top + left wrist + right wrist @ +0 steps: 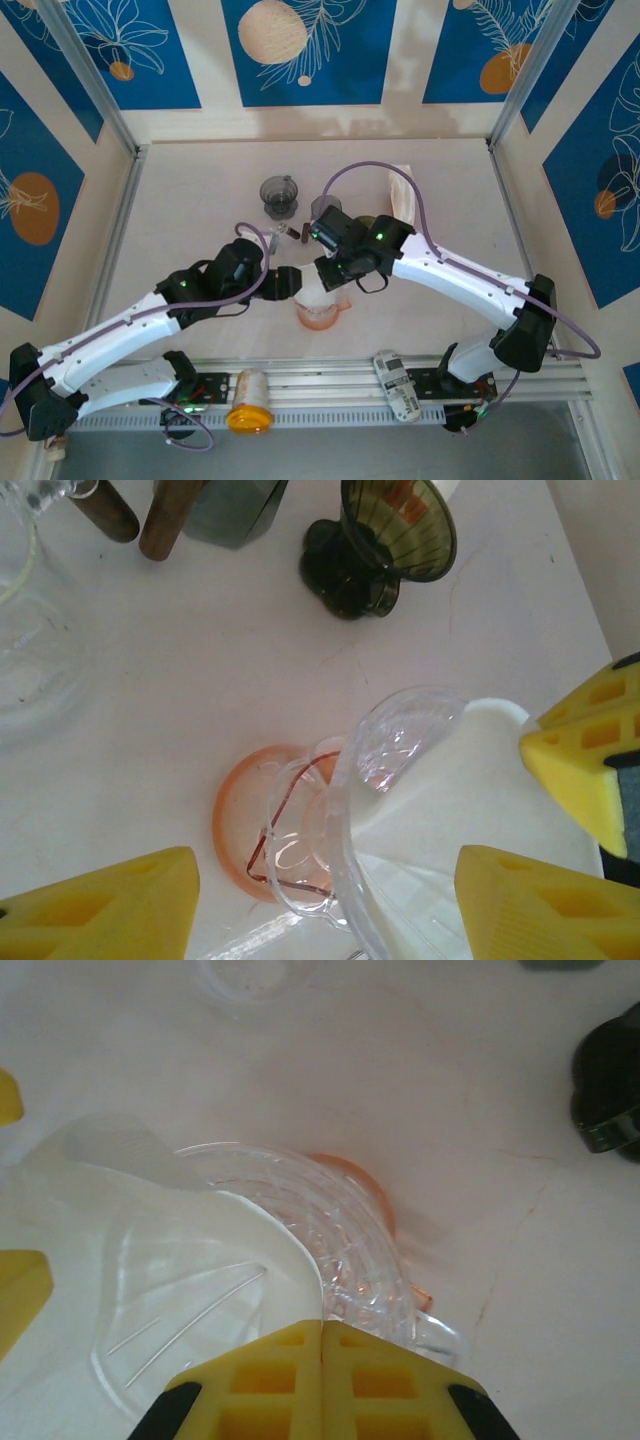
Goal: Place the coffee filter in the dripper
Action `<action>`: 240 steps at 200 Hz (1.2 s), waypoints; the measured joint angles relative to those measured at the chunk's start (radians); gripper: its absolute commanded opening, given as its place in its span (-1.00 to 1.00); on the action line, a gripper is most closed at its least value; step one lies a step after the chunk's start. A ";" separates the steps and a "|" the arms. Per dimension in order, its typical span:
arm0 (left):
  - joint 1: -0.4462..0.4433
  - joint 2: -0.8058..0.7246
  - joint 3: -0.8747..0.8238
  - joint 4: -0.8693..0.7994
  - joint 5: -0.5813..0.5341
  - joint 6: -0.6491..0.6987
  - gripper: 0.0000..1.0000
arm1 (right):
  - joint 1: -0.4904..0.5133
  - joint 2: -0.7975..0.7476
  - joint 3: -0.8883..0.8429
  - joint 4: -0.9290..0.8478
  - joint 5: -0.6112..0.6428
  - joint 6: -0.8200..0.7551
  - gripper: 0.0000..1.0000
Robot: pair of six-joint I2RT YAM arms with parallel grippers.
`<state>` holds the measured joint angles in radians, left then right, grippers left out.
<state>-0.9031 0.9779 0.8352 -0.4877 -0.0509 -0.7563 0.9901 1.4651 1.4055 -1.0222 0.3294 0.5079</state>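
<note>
The right claw (322,1332) is closed, its two yellow pads pressed flat together on the rim of the coffee filter (195,1260), whose white edge runs straight into the seam between them. That arm reaches in from the right of the dripper (322,316), elbow raised and forearm sloping down, so the wrist hangs over the cone. The left claw (330,880) stands open, and the dripper sits beyond its yellow fingers (105,910). The finger on the filter's side lies against the white paper; the other is apart from the orange foot. The left arm stretches low and long from the near left corner, with its wrist just left of the dripper. The dripper is a clear ribbed cone on an orange foot with a looped clear handle, standing on the bench (200,190). The coffee filter sits inside the cone, its paper wall lying against the ribs and its rim rising above the clear edge on one side. Nothing but the paper shows inside it. Beyond the dripper, farther from the arm bases, stands a dark smoked funnel (395,535), with two brown handles (165,520) just beside that. A clear glass vessel (25,650) is to the left of those.
</note>
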 measured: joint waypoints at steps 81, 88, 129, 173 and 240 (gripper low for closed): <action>0.000 0.000 -0.032 0.020 0.018 -0.024 0.30 | 0.035 0.026 0.000 -0.026 0.122 0.000 -1.00; 0.000 0.000 -0.032 0.023 0.018 -0.025 0.27 | 0.038 0.027 0.000 -0.026 0.126 0.000 -0.98; 0.000 -0.001 -0.042 0.032 0.022 -0.030 0.13 | 0.045 0.031 0.000 -0.026 0.140 0.012 -0.47; 0.000 -0.001 -0.048 0.032 0.025 -0.030 0.13 | 0.040 0.027 0.000 -0.026 0.156 0.019 -0.10; 0.000 -0.001 -0.058 0.036 0.025 -0.031 0.13 | 0.027 -0.028 -0.047 -0.037 0.148 0.048 -0.11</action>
<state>-0.9031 0.9768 0.7773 -0.4519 -0.0257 -0.7868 1.0168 1.4372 1.3586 -1.0592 0.4770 0.5564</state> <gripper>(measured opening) 0.565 0.447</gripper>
